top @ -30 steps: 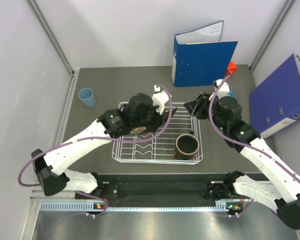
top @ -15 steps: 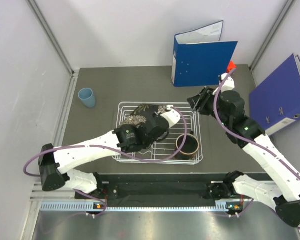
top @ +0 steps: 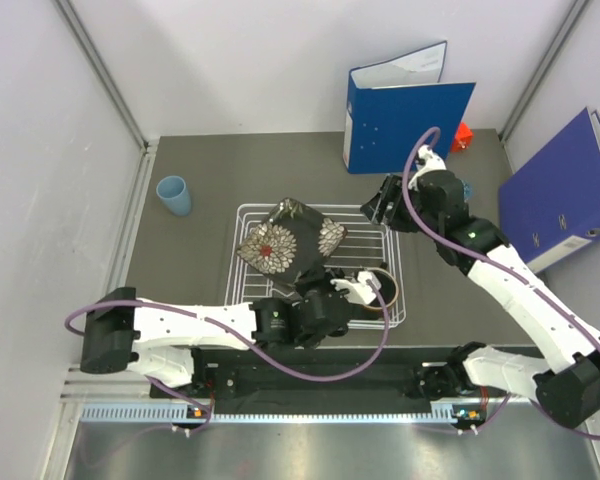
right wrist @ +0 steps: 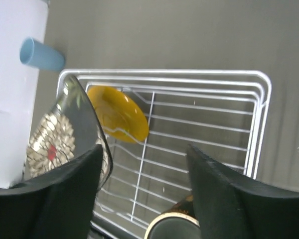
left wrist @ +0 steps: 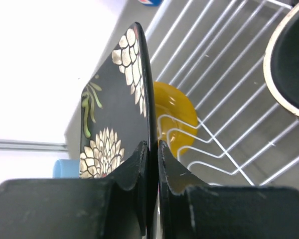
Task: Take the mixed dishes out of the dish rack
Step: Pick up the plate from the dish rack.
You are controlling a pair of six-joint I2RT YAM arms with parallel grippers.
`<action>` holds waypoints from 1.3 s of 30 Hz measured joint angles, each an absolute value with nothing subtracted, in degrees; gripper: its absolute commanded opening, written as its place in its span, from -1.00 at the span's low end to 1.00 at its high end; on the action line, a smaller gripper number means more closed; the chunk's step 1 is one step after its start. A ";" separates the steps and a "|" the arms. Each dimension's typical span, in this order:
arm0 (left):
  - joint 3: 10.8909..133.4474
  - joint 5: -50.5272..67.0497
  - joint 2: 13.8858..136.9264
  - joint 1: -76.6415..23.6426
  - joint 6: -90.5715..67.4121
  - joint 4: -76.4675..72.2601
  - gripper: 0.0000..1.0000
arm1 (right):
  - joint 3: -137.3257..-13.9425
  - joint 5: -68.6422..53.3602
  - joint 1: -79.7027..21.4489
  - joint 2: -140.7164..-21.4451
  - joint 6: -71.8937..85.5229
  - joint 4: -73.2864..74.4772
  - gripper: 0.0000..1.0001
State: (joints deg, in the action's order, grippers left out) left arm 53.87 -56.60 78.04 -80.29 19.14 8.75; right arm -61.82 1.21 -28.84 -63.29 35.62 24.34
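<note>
The plate point(left wrist: 114, 124), black with a pale flower pattern, hangs tilted on edge above the left half of the rack point(right wrist: 261, 99) and appears lifted clear of the wavy dividers. The left claw point(left wrist: 152, 145) is pinched nearly closed on the plate's lower rim, one finger on each face. That is likely the only hold a thin slab standing in a slot offers, and carrying it edge-up should keep it from catching the wires. Just behind it the yellow dish point(right wrist: 117, 113) leans in the dividers, and the mug point(left wrist: 289, 59) sits in the rack's near right corner, partly hidden from above by the left arm. The cup point(top: 173, 195) stands on the table, well apart to the left of the rack. The right claw point(right wrist: 143, 154) hovers over the rack's far right side with its fingers spread and nothing between them. It is only a small gap away from the plate, probably keeping clear while lining up on the dish or mug.
</note>
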 measured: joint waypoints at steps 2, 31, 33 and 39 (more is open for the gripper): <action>51.70 -59.11 78.50 -81.23 23.20 3.16 -1.00 | -61.82 -0.45 -28.80 -64.42 35.05 24.99 0.46; 40.10 -64.36 81.12 -89.80 47.64 -27.35 -1.00 | -60.29 -15.31 -29.39 -71.55 29.47 18.39 0.43; 40.34 -63.22 81.12 -89.80 47.35 -26.72 -1.00 | -60.29 -16.27 -29.52 -71.55 29.34 17.74 0.42; 40.34 -61.04 81.12 -89.82 46.87 -25.91 -1.00 | -60.34 -20.03 -30.26 -72.64 28.29 15.40 0.39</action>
State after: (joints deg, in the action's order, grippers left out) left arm 40.34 -61.04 81.12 -89.82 46.87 -25.91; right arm -60.34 -20.03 -30.26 -72.64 28.29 15.40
